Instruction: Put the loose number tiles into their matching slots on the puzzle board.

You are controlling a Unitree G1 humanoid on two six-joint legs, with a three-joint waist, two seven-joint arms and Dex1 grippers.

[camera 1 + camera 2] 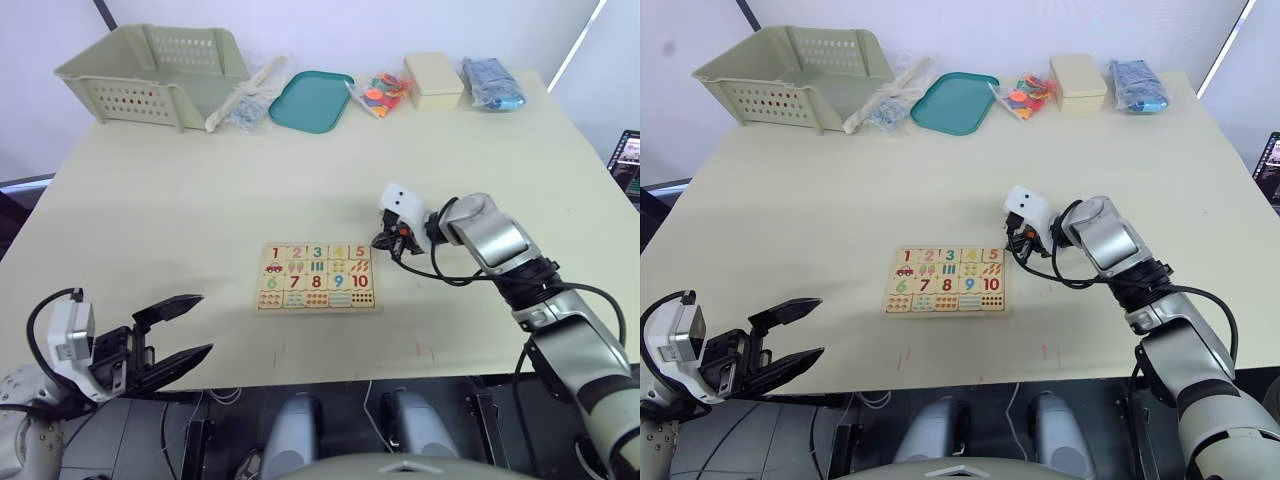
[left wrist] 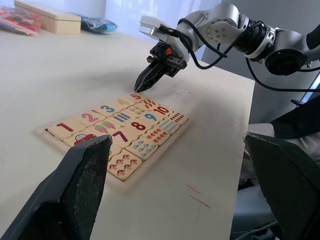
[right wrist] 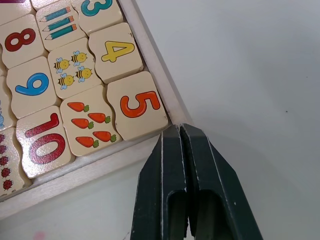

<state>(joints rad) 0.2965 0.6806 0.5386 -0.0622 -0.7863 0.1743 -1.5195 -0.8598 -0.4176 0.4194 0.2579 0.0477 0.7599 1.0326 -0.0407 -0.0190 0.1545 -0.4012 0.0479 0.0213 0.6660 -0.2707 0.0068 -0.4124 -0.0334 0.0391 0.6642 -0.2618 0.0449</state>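
Lying flat near the middle of the table [image 1: 150, 200], the puzzle board [image 1: 317, 277] is seen with tiles 1 to 5 seated in the row of slots along its far edge; the 5 tile [image 3: 139, 104] fills the end slot at the board's far right corner, with the 4 tile [image 3: 116, 52] just beside it. Rows of counting pictures and the numbers 6 to 10 are shown on the rest of the board. The right gripper [image 1: 385, 242] is held just off the board's far right corner, its 2 black fingers pressed together with nothing between them, the tips at the outer edge of the frame beside the 5 tile. The left gripper [image 1: 172, 333] is held well apart from the board, toward its near left and over the table's near edge, with its jaws spread wide and empty. Far beyond the board, along the table's back edge, a pale green basket [image 1: 150, 70], a teal tray [image 1: 311, 100], a bag of colourful pieces [image 1: 380, 93], a cream box [image 1: 434, 80] and a blue packet [image 1: 492, 83] are set
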